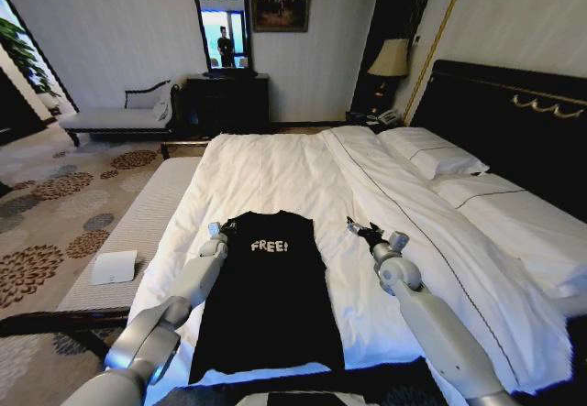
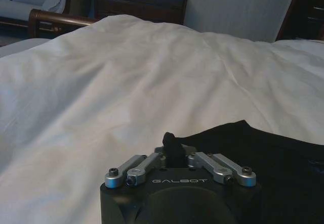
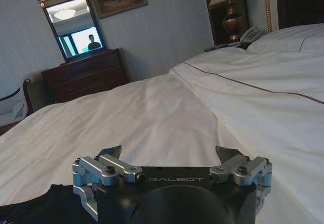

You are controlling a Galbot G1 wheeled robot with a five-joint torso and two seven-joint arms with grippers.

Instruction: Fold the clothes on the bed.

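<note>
The black short-sleeved cotton T-shirt (image 1: 271, 296) with white "FREE!" lettering lies flat, already narrowed with no sleeves spread at the sides, near the foot of the large white-sheeted bed (image 1: 275, 172), collar end toward the far side. The left gripper (image 1: 223, 229) sits at the shirt's far-left corner with its fingers drawn together on the cloth edge, though whether it truly pinches the fabric I cannot tell. The right gripper (image 1: 365, 231) hovers with jaws spread over bare sheet, well right of the far-right corner; for an even fold it should, I judge, come in to take that corner.

Black tee (image 1: 271, 296) flat on bed (image 1: 275, 172), grippers (image 1: 220, 230) (image 1: 363, 231) flanking collar.
</note>
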